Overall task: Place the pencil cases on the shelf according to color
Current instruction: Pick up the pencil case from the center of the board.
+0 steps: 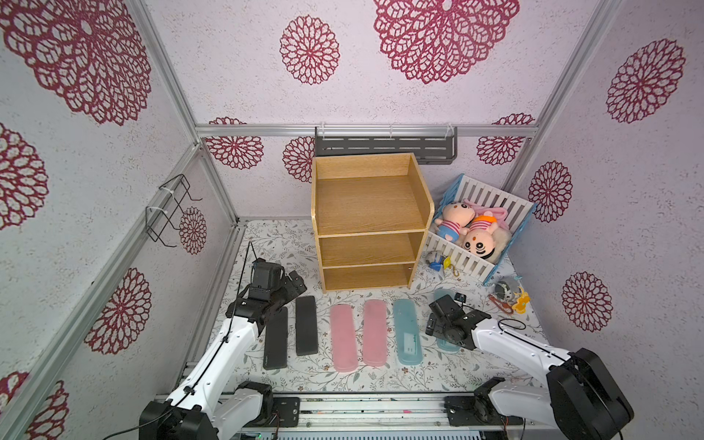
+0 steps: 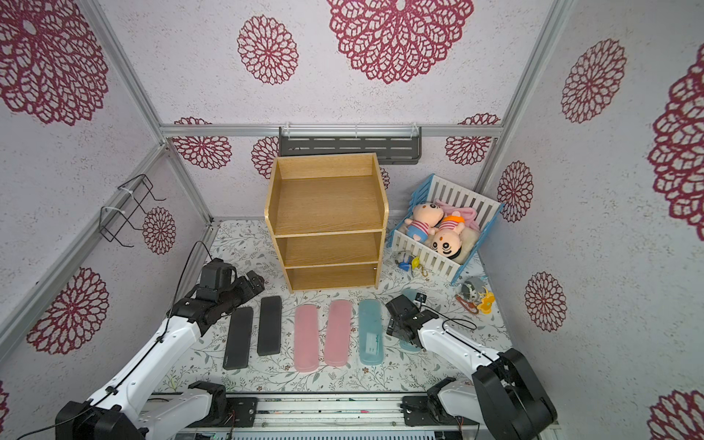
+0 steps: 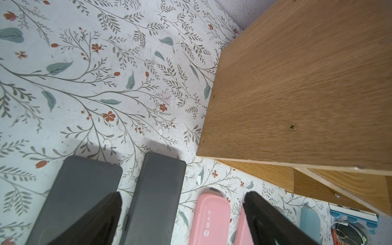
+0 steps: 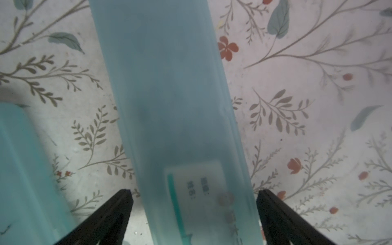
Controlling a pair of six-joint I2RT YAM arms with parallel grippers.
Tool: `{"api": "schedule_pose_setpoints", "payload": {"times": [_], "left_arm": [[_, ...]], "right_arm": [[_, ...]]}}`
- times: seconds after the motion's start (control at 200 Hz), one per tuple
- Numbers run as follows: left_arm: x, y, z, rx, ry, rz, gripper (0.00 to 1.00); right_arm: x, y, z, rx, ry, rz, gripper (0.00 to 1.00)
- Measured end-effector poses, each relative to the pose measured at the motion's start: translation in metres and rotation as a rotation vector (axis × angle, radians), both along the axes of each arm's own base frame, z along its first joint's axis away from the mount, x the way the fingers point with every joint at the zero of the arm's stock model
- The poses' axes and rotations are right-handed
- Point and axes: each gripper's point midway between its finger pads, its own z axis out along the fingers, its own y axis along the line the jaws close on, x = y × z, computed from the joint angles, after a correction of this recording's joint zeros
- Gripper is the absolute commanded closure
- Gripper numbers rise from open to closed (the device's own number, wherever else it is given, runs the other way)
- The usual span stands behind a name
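Six pencil cases lie side by side on the floral table before the wooden shelf [image 1: 367, 224]: two black [image 1: 276, 339] [image 1: 306, 325], two pink [image 1: 344, 337] [image 1: 375, 331], two light blue [image 1: 407, 331] [image 1: 446, 346]. My right gripper [image 4: 195, 197] is open and points down over the rightmost blue case [image 4: 169, 95]. Its fingertips [image 4: 127, 197] stand either side of the case, apart from it. My left gripper [image 3: 182, 199] is open and empty. It hovers by the far ends of the two black cases, beside the shelf [image 3: 297, 95]. All three tiers are bare.
A white slatted crate [image 1: 491, 202] with plush dolls stands right of the shelf. Small toys [image 1: 510, 297] [image 1: 438, 263] lie near it. A dark grey rack [image 1: 384, 146] hangs on the back wall, a wire holder [image 1: 171, 209] on the left wall.
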Motion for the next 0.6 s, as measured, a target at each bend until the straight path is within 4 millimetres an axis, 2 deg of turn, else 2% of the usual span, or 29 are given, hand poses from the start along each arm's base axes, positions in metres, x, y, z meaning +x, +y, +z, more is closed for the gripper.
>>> {"api": "schedule_pose_setpoints", "payload": {"times": [0.19,0.395,0.595], "left_arm": [[0.0,-0.003,-0.001,0.0,0.002,-0.007,0.03],[-0.001,-0.005,0.0,-0.004,0.002,-0.004,0.03],[-0.002,-0.009,-0.001,-0.001,0.002,-0.01,0.03]], "right_arm": [[-0.005,0.009,-0.009,0.041,0.015,0.033,0.02],[-0.008,0.025,-0.008,0.052,0.006,0.096,0.02],[-0.005,0.026,-0.01,0.037,0.009,0.101,0.02]]}}
